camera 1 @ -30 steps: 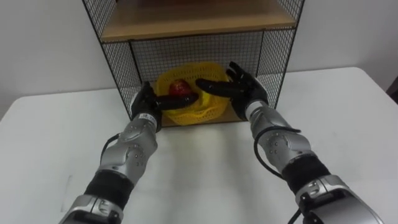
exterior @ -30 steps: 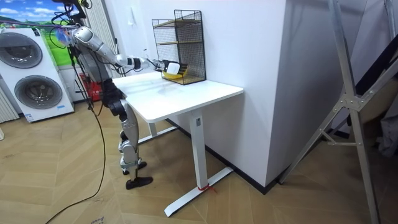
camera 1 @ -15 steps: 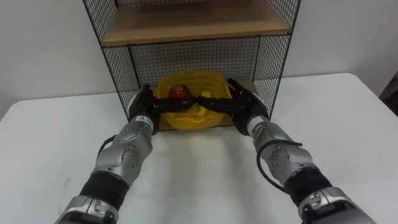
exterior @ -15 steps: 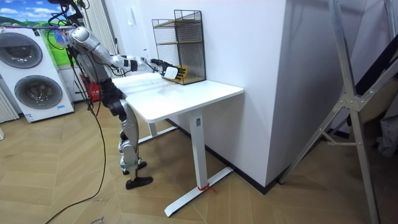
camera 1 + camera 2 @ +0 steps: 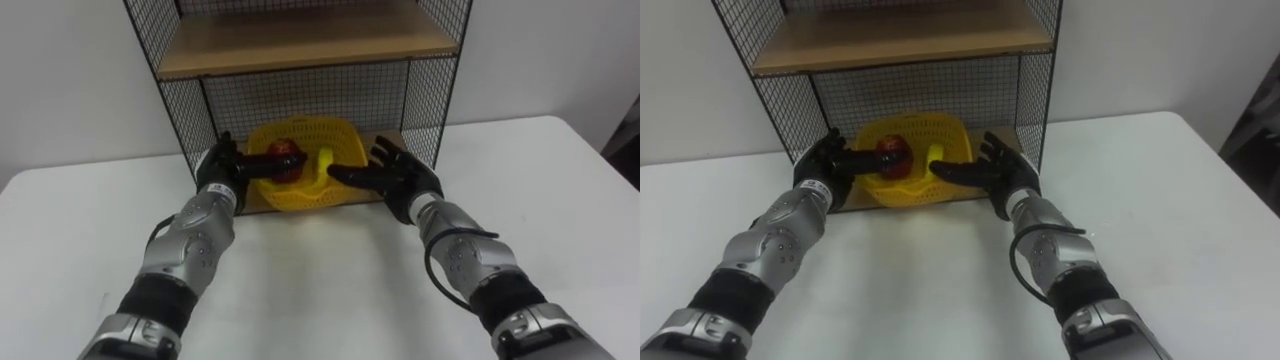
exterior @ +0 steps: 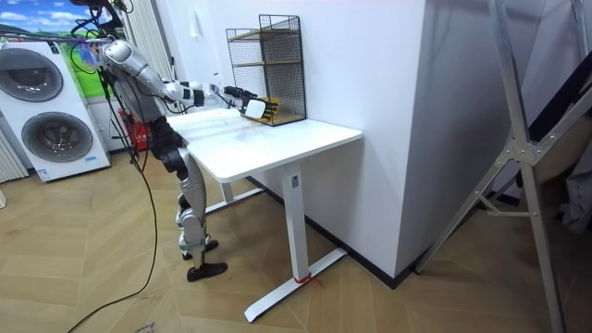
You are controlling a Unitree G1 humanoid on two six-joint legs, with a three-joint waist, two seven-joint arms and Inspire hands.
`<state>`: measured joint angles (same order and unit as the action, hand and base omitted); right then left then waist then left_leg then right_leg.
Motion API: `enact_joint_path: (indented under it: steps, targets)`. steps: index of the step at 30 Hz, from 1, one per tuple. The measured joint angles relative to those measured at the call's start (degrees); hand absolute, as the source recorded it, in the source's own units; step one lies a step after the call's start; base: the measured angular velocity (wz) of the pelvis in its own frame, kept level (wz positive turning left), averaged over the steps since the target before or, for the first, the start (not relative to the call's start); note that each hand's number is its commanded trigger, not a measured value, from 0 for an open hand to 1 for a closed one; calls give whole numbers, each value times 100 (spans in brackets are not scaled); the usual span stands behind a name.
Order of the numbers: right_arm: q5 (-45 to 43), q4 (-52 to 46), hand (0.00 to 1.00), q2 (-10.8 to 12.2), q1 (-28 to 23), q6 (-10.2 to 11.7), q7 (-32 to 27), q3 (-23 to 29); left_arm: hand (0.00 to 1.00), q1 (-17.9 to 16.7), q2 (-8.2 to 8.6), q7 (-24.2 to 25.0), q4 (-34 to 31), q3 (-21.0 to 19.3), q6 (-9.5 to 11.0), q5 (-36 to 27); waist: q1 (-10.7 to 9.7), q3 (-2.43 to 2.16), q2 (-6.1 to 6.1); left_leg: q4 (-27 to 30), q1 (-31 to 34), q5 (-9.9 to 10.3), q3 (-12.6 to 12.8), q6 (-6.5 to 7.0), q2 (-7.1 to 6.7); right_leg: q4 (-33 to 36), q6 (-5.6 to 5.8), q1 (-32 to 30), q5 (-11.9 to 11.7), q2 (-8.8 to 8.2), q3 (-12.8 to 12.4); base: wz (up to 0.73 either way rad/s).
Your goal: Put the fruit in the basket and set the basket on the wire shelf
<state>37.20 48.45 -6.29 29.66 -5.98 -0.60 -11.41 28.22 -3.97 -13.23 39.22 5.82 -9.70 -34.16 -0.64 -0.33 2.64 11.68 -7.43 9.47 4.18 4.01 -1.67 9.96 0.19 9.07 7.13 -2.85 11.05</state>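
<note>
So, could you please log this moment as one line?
yellow plastic mesh basket: on lower board of black wire shelf; contents: red apple, yellow banana; left hand: open, at rim; right hand: open, alongside

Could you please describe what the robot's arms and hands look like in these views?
The left hand and right hand are black, with slim fingers. Both forearms are rounded silver-grey metallic shells, giving way to black sleeves near the elbows. A thin black cable loops beside each forearm, and a small white tag marks the left wrist.
</note>
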Motion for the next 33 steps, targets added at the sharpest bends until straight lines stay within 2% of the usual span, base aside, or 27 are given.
enact_joint_path:
  steps: [2,9,15,20,27,30,33]
  targets:
    - [10,-6,0,-7,11,3,2,146,0,0,-1,-2,-61,-76,1,-4,4,0,-1,-6,2,0,12,0,0,3,0,-9,0,-1,-7,-2]
    - [94,-292,0,-123,67,26,-2,187,0,0,-13,33,-537,-122,22,-19,97,1,-3,-36,28,-6,43,4,4,10,-2,-77,-2,2,-14,-2]
    - [108,-305,0,-122,83,25,-4,430,0,0,-136,61,-559,-126,21,8,108,7,-11,-39,92,-11,41,6,4,10,-3,-129,-2,-2,0,0]
    - [101,-321,0,-111,83,25,7,431,0,0,-135,148,-570,-127,22,3,106,12,-18,-82,93,-12,43,6,4,10,-2,-128,-2,-2,4,0]
    - [38,-640,0,-78,52,45,82,420,0,-3,-105,144,-1038,-107,51,155,80,48,-72,-58,158,-24,50,8,1,-2,-2,-191,-2,-3,9,0]
    - [42,-910,0,-83,37,87,85,413,0,-7,-90,155,-1336,-106,182,344,83,63,-95,-56,180,-24,58,8,2,-9,-2,-213,-3,-4,12,0]
    - [40,-1488,0,-103,-182,145,120,352,0,-304,-90,170,-1850,-35,376,344,94,102,-163,-82,177,-25,53,6,3,-11,-2,-213,-2,-3,10,0]
